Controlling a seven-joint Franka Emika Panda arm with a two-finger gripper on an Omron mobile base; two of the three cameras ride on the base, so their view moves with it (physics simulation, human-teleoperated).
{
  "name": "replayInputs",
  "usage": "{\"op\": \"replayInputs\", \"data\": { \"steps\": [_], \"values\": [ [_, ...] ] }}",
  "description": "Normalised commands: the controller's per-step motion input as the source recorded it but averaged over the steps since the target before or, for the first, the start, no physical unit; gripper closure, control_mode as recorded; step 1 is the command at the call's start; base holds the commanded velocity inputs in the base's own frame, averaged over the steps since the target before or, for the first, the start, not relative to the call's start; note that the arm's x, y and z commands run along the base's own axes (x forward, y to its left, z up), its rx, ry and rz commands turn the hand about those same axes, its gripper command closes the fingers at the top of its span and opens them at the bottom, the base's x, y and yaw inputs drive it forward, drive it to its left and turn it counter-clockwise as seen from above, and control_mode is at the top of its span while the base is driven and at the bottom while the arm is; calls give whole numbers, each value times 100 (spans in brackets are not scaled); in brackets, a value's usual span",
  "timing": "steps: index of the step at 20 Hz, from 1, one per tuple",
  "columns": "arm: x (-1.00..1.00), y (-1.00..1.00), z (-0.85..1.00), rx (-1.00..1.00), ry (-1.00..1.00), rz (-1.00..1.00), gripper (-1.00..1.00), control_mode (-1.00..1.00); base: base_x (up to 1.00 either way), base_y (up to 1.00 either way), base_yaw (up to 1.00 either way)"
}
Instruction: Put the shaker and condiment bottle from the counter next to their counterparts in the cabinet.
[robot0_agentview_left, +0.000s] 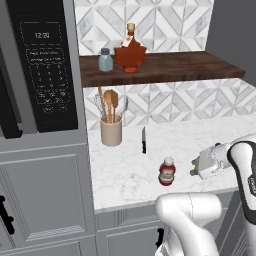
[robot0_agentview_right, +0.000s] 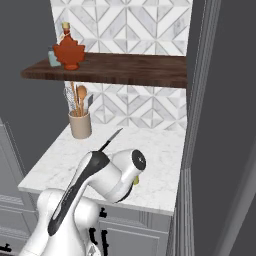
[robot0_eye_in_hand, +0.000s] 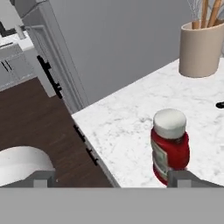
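The gripper (robot0_agentview_left: 194, 170) is hovering open at the condiment bottle's (robot0_agentview_left: 167, 171) three o'clock, over the bench (robot0_agentview_left: 125, 170).

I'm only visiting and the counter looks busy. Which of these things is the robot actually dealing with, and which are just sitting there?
Part of the job:
red condiment bottle
blue-grey shaker
maple-leaf bottle
wooden shelf
gripper

Just lying about:
utensil crock
knife
microwave
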Motion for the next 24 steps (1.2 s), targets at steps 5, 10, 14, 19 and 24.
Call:
{"op": "replayInputs", "data": {
  "steps": [5,10,14,19,24],
  "values": [
    [53,0,-1,5,0,9,-100,-100,0,0,0],
    [31,0,0,2,0,4,-100,-100,0,0,0],
    [1,0,-12,0,-4,0,-100,-100,0,0,0],
    [0,0,-34,0,-11,0,-100,-100,0,0,0],
    [0,5,-46,0,-21,-9,-100,-100,0,0,0]
  ]
}}
